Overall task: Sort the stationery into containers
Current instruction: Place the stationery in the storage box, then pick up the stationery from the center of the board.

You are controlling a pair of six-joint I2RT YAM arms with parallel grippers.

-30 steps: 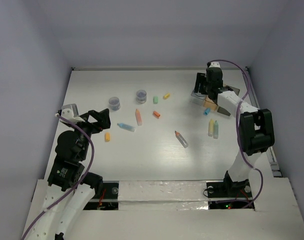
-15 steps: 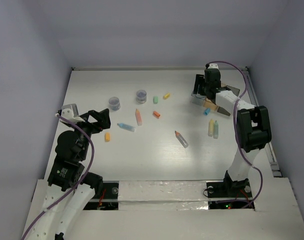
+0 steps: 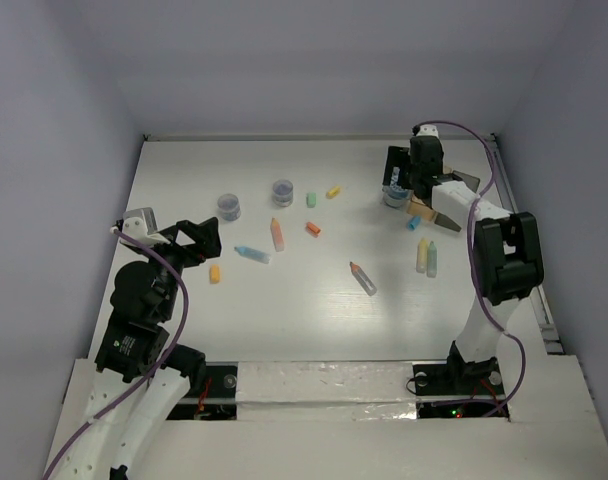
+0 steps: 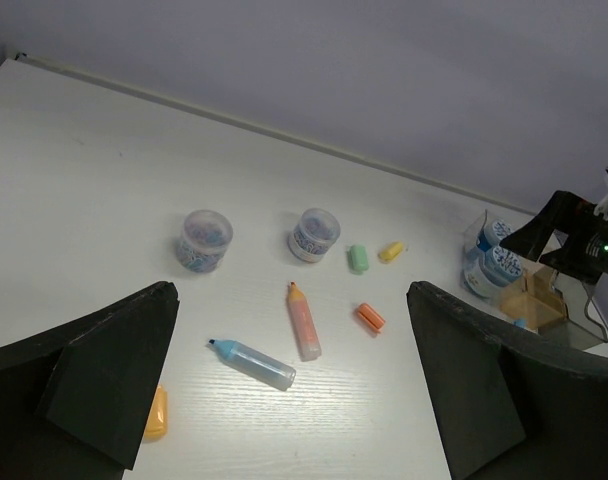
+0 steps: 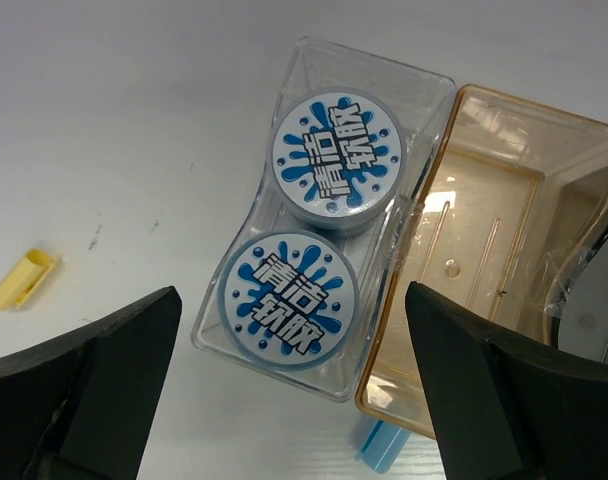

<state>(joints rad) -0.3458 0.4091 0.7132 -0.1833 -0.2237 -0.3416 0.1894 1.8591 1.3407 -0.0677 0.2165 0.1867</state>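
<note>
Tubs [image 5: 337, 153] — two, side by side — fill the clear box [image 5: 384, 75] beneath the released right hand [image 5: 289, 340].

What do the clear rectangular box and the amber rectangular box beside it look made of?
Clear rectangular box: likely hard plastic, glossy; the white table shows through and its rim catches highlights. Amber rectangular box: likely the same plastic, tinted, glossy; floor ribs and glare show through its walls.

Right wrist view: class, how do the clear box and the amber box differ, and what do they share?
The clear box is colourless; the amber box is orange-brown. The clear box holds two tubs with blue-white lids; the amber box shows nothing inside. Both are translucent, rectangular and open-topped, lying side by side.
</note>
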